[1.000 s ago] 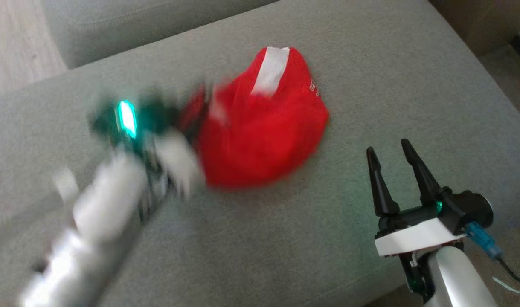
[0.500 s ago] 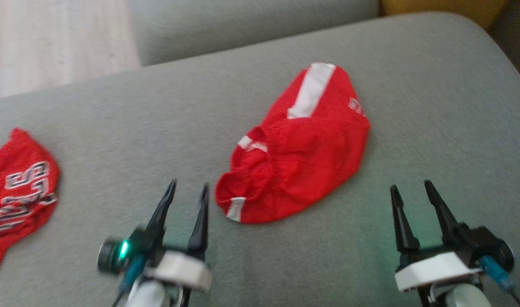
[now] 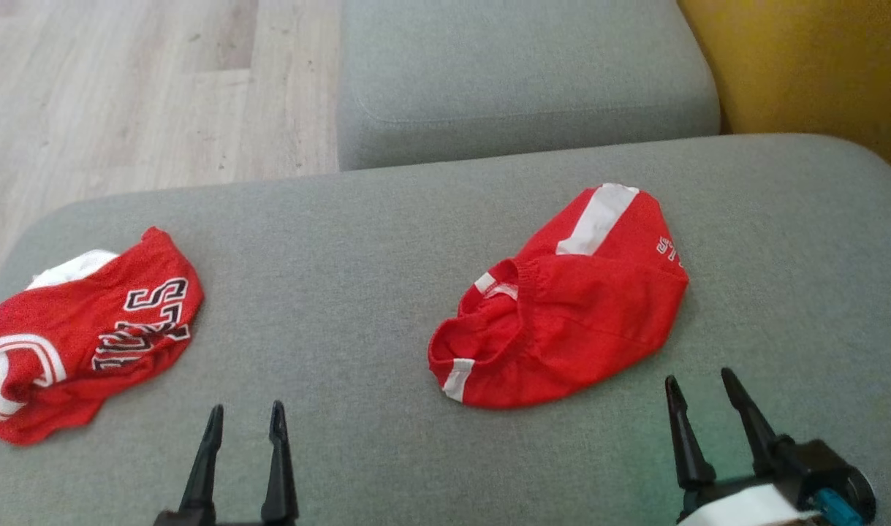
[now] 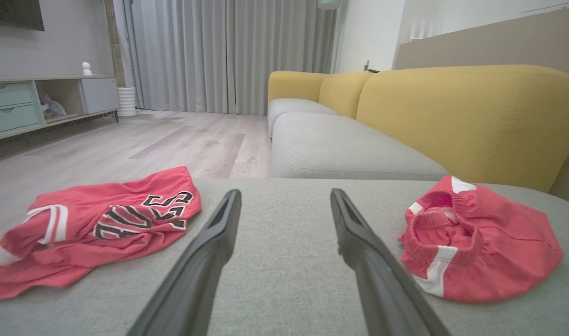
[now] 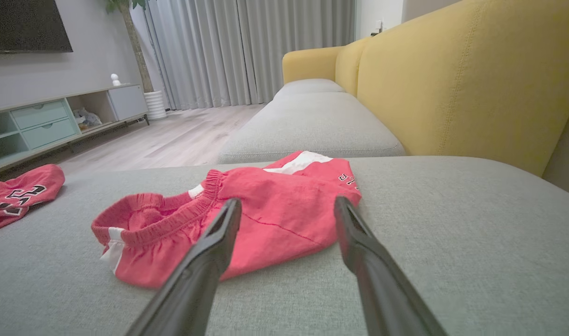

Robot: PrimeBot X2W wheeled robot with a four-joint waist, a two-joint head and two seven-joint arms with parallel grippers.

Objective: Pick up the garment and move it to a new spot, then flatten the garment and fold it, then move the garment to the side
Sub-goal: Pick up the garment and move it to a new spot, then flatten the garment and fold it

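Far left on the grey cushion [image 3: 343,241], a red jersey [image 3: 87,332] lies crumpled close to the left edge. Its black-and-white lettering faces up and a white patch shows at its far side.

Moving right, the left claw [image 3: 245,408] is low at the near edge with its dark fingers pointing away. They're spread wide with nothing between them, just bare grey fabric. It's apart from the jersey on its left and well apart from the shorts on its right.

Right of the cushion's middle are the red shorts [image 3: 577,314], the garment in play, lying in a loose heap. The elastic waistband gapes open toward the left. A white stripe runs up the far side, a short white band marks the near-left corner, and there's small white lettering at the right edge. Nothing has hold of them.

Further right, the right claw [image 3: 699,376] is at the near corner, fingers wide apart and empty. Its tips are near the shorts' near-right edge but clear of the cloth.

Beyond the cushion there's wooden floor [image 3: 123,88] at far left, a second grey seat [image 3: 518,73] at far centre and a yellow backrest [image 3: 803,66] at far right.
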